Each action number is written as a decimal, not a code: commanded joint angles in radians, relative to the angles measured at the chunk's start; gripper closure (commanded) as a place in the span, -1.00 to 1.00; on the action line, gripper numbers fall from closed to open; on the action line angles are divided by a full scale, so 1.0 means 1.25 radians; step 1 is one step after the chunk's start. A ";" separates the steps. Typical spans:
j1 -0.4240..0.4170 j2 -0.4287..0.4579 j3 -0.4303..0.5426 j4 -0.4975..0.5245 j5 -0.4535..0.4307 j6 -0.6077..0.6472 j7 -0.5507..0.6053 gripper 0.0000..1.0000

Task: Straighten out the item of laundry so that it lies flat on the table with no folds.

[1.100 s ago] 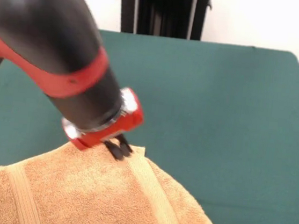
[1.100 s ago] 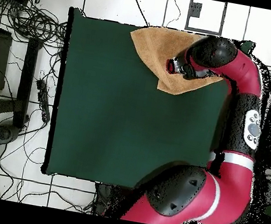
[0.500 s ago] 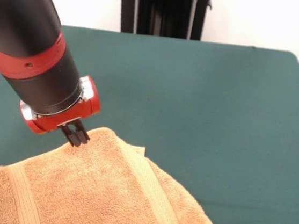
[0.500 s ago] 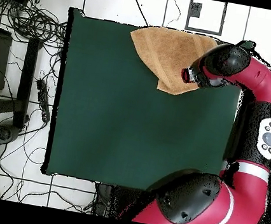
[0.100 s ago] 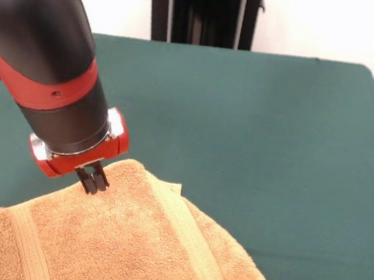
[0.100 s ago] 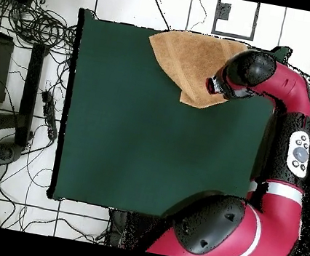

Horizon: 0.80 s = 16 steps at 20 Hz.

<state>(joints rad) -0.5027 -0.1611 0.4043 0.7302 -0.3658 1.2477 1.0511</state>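
Observation:
The orange-tan towel (image 5: 128, 241) lies doubled over at the near left of the green table (image 5: 277, 123). A pale band runs diagonally across its upper layer and another sits near its left end. A small pale corner pokes out at its far edge. In the overhead view the towel (image 6: 186, 54) sits against the table's top edge, its folded corner pointing inward. My gripper (image 5: 93, 182) hangs from the red and black arm, its dark fingers shut together, with the tips just above the towel near its rounded far edge. No cloth is pinched between them. The overhead view shows the gripper (image 6: 211, 85) at the towel's right side.
The table (image 6: 128, 129) spreads wide and green to the left and below the towel in the overhead view. Its top edge runs right by the towel. Cables (image 6: 30, 16) and dark stands lie on the tiled floor beyond the table's left side.
My gripper swung from the towel's pale corner leftward in the front view to the rounded far edge, then dropped slightly, still above it. The towel has barely shifted.

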 commanded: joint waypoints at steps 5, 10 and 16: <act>0.046 0.021 0.011 0.107 -0.055 -0.070 -0.099 1.00; 0.052 0.020 0.002 0.108 -0.077 -0.095 -0.091 1.00; 0.079 0.026 -0.023 0.089 -0.131 -0.127 -0.070 1.00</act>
<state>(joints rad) -0.4616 -0.1611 0.3764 0.7308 -0.4779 1.1545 1.0511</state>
